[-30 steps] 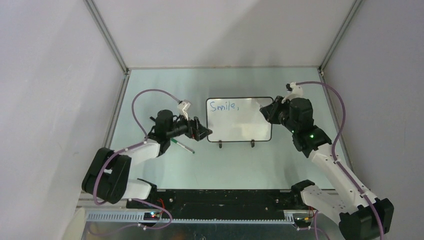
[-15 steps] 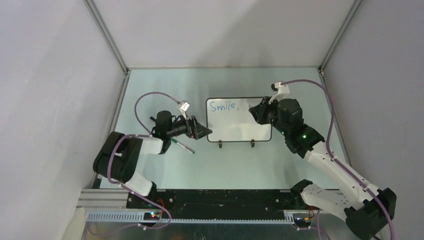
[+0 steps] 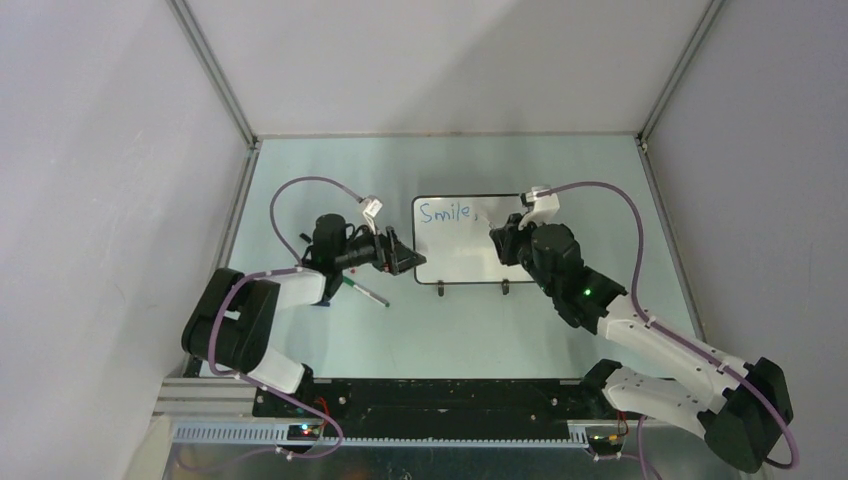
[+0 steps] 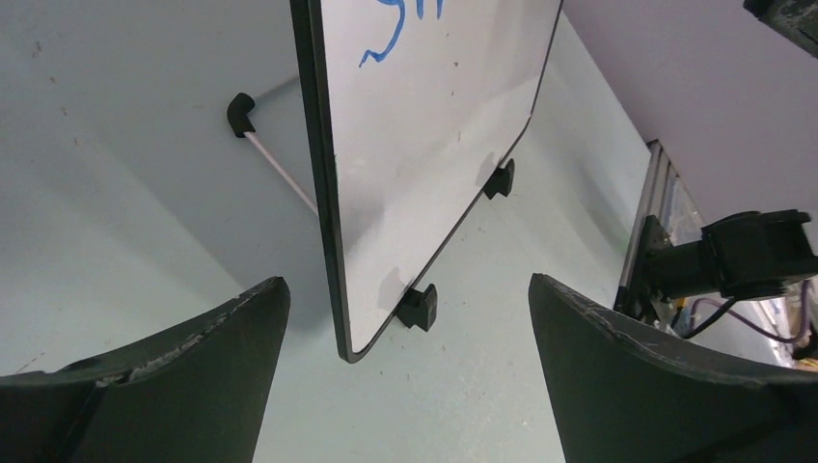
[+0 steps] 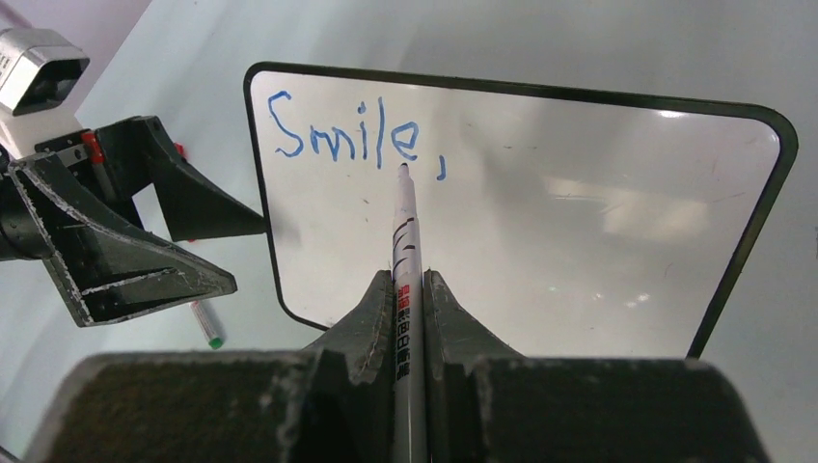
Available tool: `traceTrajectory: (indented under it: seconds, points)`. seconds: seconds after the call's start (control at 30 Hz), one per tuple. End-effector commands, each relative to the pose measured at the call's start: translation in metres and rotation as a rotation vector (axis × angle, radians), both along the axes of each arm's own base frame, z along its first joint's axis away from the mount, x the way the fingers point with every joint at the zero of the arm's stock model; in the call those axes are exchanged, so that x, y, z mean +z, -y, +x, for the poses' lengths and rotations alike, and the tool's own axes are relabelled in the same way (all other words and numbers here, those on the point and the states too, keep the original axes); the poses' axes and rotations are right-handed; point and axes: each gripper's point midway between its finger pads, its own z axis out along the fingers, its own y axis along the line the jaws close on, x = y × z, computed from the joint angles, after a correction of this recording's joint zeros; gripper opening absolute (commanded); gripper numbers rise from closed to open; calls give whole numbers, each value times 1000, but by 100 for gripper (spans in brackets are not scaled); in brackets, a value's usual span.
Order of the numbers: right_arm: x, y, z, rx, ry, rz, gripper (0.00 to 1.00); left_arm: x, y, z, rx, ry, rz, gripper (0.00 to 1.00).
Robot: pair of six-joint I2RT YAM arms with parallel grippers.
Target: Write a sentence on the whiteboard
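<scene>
Writing is under way, and you have only the opening word down: the sentence (image 5: pixel 347 135) reads "Smile," in blue at the top left of the whiteboard (image 5: pixel 598 231), with the rest of the glossy white face bare. The board is propped on its 2 black feet (image 4: pixel 418 307) at the middle of the table (image 3: pixel 300 180), between your 2 arms.

Your right gripper (image 5: pixel 406 282) is clamped tight on a marker (image 5: pixel 404 227), whose tip sits just under the "e", beside the comma; whether it touches the surface I cannot tell. Your left gripper (image 4: pixel 407 285) stands wide, holding nothing, with the board's lower left corner between its fingers and apart from both.

Next, I judge, you need to carry the tip to bare board, right of the comma or down to a fresh line, and press lightly so the board does not rock. A green-capped pen (image 3: pixel 365 293) lies near the left arm.
</scene>
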Motion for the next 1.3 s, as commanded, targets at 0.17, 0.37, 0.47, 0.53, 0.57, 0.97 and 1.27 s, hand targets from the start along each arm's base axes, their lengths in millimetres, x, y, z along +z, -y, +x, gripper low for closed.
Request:
traceTrajectory:
  seconds: [0.17, 0.37, 0.47, 0.53, 0.57, 0.97, 1.27]
  points:
    - [10, 3, 4, -53, 116, 14, 1, 4, 5, 9, -14, 47, 81, 91]
    - [5, 3, 4, -66, 123, 6, 2, 3, 6, 9, -21, 37, 86, 60]
    - [2, 0, 5, -64, 120, 3, 2, 0, 6, 9, -30, 24, 85, 48]
    - [0, -2, 5, -63, 117, -1, 2, -1, 8, 9, -39, 18, 80, 44]
    - [0, -2, 5, -63, 116, -3, 2, -1, 8, 10, -40, 16, 78, 42]
    - [0, -1, 2, -68, 141, -3, 2, -11, 8, 15, -26, -32, 98, 56]
    - [-1, -1, 3, -77, 141, -4, 2, -10, 5, 12, -24, -8, 120, 78]
